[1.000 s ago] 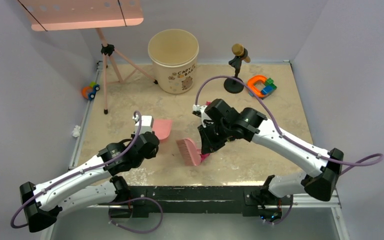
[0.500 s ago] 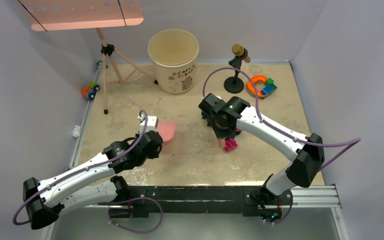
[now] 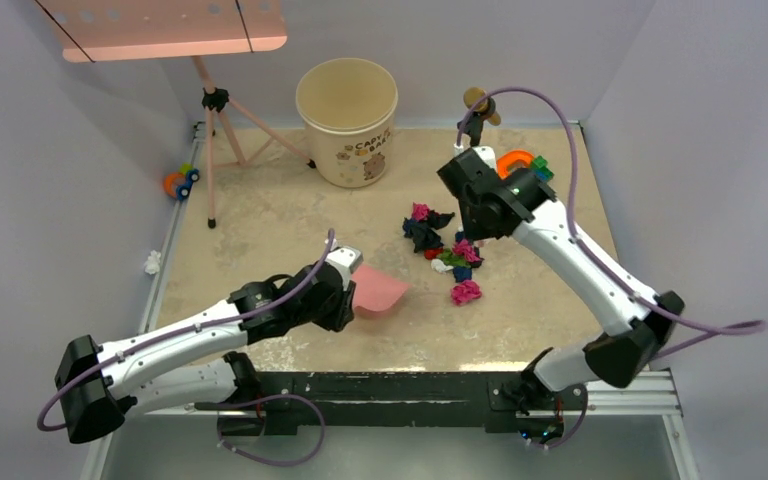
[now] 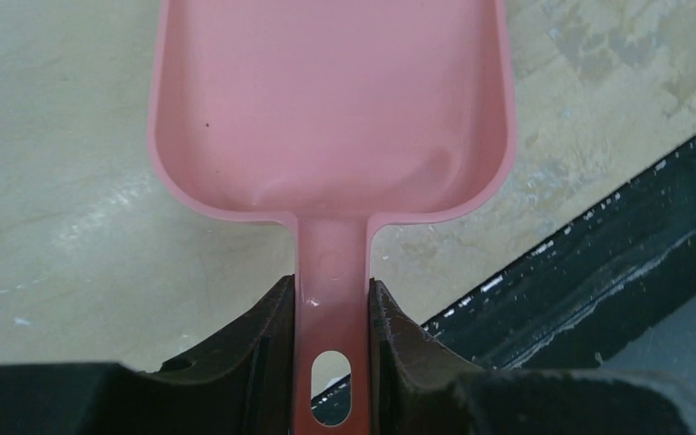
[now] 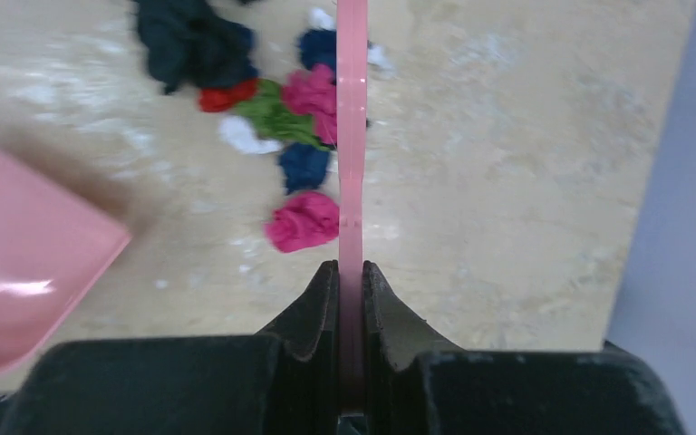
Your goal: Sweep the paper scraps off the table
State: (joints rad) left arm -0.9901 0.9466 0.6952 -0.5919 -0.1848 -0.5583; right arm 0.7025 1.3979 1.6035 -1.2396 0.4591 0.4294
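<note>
Since the scraps [image 3: 443, 243] are only small crumpled wads of paper, I judge them near weightless, soft and springy. They look apt to roll or skip across the smooth bench [image 3: 260, 215] at a hard shove, and not worth pinching one by one. They lie in a loose cluster right of the bench's middle. One magenta wad [image 3: 465, 292] sits a little apart on the near side, closest to the dustpan [image 3: 381, 294] yet not touching it. My left fingers [image 4: 258, 340] are narrowed on the dustpan's stem just behind the scoop, which looks a sound hold on stiff plastic. My right fingers [image 5: 315, 304] are pressed tight on a thin pink handle [image 5: 352, 136], seen edge-on and crossing the cluster in the right wrist view; its bristle end is out of sight. I would grip nothing of the scraps themselves, but get behind them on the far side and draw them gently toward the dustpan, whose lip needs to sit flat on the bench or the wads will likely slip under.
</note>
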